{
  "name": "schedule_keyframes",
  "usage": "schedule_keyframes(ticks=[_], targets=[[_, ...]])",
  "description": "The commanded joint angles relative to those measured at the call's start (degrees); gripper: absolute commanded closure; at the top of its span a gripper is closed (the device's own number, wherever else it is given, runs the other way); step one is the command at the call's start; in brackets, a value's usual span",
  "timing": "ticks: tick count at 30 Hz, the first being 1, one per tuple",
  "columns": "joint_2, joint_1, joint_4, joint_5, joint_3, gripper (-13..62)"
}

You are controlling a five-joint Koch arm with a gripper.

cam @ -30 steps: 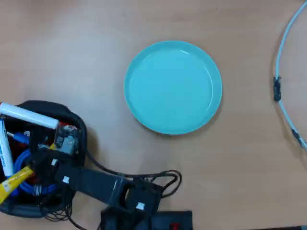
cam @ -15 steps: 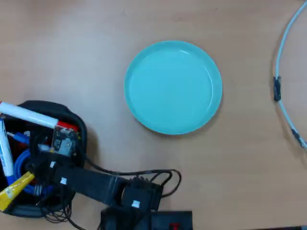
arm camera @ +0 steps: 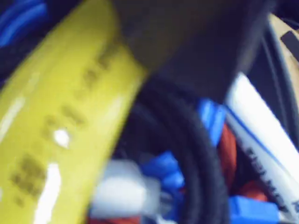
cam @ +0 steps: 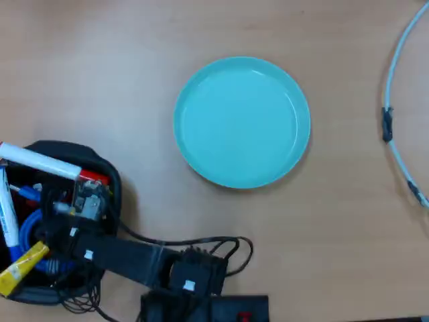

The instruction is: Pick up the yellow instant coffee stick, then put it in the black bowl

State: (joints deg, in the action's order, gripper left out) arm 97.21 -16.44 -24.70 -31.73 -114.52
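Yellow instant coffee stick [cam: 23, 261] lies slanted inside the black bowl [cam: 110, 176], lower-left part, right at the gripper [cam: 41, 249] tip in the overhead view. Wrist view: stick [arm camera: 56, 126] fills the left half, very close and blurred, running diagonally just under the camera. Jaw opening cannot be told: the arm body covers the jaws from above and the wrist picture is too blurred to separate the fingers, so whether the claw pinches the stick or only touches it is unclear. Bowl also holds a white marker with red cap [cam: 47, 164] across the rim beyond the claw, another white pen [cam: 8, 211] to its left, blue cable [cam: 27, 231] beside it. Black wires [cam: 214, 248] trail behind the arm. Teal plate [cam: 242, 121] sits well apart, up and to the right. A white cable [cam: 395, 100] runs along the far right edge of the table [cam: 100, 67].
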Motion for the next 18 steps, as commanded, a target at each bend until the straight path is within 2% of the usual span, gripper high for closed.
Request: schedule_keyframes(ticks=[1, 5, 9, 12, 18], targets=[[0.2, 0.0, -2.6, 0.3, 2.1, 30.4], [0.3, 0.0, -8.9, 0.3, 3.3, 9.9], [0.3, 0.2, -18.6, 0.4, 6.4, -2.5], [0.3, 1.3, -29.4, 0.0, 10.6, -7.2], [0.4, 4.0, -45.9, -3.7, 19.2, -7.3]])
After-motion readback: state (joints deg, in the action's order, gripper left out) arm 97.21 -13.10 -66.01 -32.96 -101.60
